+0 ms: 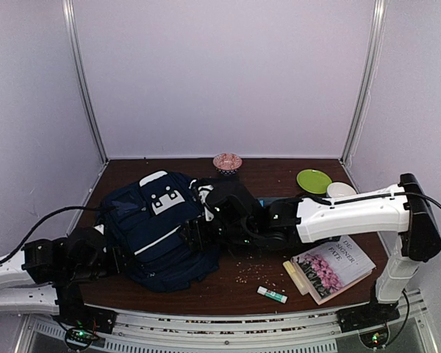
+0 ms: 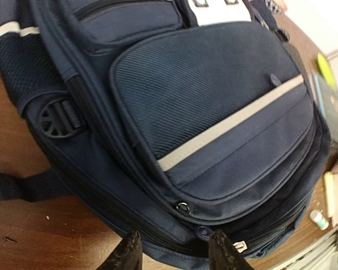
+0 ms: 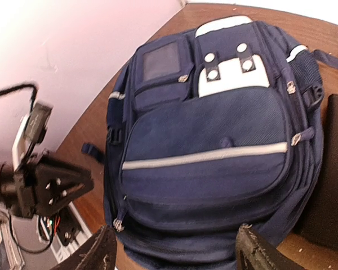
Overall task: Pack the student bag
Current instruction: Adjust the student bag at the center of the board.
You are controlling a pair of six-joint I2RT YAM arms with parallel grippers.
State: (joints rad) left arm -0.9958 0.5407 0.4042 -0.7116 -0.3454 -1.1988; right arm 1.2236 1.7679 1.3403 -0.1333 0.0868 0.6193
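At the near edge of the table (image 1: 228,290): glue stick (image 1: 272,295) and, just right of it, book (image 1: 331,268) with pink flowers on the cover. Left gripper (image 2: 172,253): spread apart, holds nothing, sits close to the zipped bottom edge of the bag (image 1: 158,228). Bag: lies flat on the table's left half, front pocket up. Right gripper (image 3: 174,253): gapes wide, empty, hangs over the bag. Farther back, green plate (image 1: 314,180); by the back wall, pink bowl (image 1: 227,162).
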